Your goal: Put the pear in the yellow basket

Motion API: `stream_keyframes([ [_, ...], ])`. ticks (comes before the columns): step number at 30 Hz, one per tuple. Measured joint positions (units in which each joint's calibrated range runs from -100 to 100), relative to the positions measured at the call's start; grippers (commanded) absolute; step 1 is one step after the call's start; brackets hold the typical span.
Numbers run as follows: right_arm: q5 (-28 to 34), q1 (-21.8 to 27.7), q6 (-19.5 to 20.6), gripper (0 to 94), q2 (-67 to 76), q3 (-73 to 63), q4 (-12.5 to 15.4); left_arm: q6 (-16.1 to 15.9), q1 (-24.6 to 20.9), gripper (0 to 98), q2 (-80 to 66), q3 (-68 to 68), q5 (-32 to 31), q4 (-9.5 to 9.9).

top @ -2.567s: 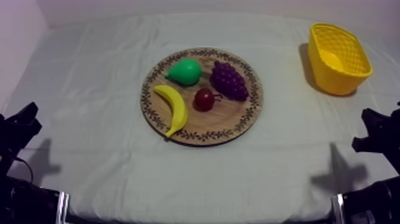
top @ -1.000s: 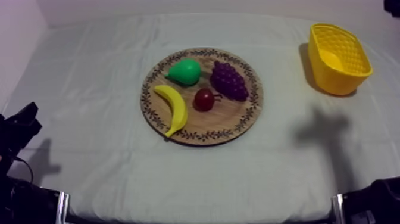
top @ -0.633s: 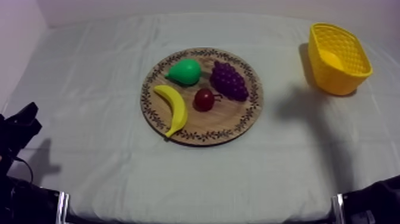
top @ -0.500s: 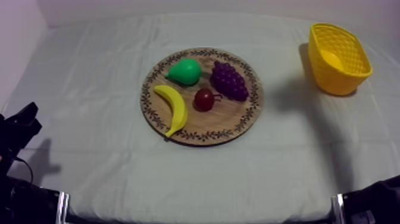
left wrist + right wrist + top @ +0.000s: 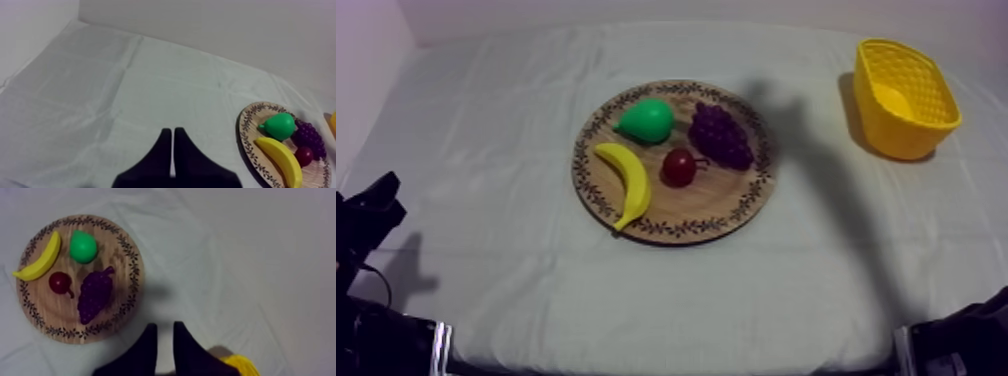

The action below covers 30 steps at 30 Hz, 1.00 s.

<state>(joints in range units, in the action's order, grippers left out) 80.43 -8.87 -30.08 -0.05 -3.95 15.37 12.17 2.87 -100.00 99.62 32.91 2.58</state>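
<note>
The pear [image 5: 646,120] lies on the back part of the wooden board [image 5: 708,203], and its thin end points to my left side. My right gripper [image 5: 164,327] hangs beside the board with its fingers a little apart. The grapes [image 5: 95,295] sit between it and the pear. My left gripper [image 5: 172,131] is pressed together. I think it is farther off than the right one.

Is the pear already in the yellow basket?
No, the pear lies on the wooden board, apart from the yellow basket.
</note>
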Motion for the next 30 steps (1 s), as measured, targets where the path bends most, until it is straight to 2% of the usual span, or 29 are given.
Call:
stream_keyframes([
  [6,2.45,-4.39,-1.59,16.8,-4.99,-3.4,-1.21,0.0,0.0,0.1,0.0,0.0,0.0,0.0],
  [10,3.74,-6.63,-1.56,25.8,-8.12,-6.33,-1.33,0.0,0.0,0.1,0.0,0.0,0.0,0.0],
  [12,4.34,-7.5,-1.35,35.2,-9.78,-8.23,-1.54,0.0,0.0,0.1,0.0,0.0,0.0,0.0],
  [17,4.92,-9.28,-0.1,66.8,-12.34,-11.31,-2.53,0.0,0.0,0.1,0.0,0.0,0.0,0.0],
  [21,4.98,-10.66,1.24,82.0,-14.25,-13.53,-3.14,0.0,0.0,0.1,0.0,0.0,0.0,0.0],
  [24,5.0,-11.46,1.78,87.0,-15.48,-14.46,-3.42,0.0,0.0,0.1,0.0,0.0,0.0,0.0],
  [30,4.62,-12.77,1.48,89.5,-18.51,-14.67,-3.85,0.0,0.0,0.1,0.0,0.0,0.0,0.0],
])
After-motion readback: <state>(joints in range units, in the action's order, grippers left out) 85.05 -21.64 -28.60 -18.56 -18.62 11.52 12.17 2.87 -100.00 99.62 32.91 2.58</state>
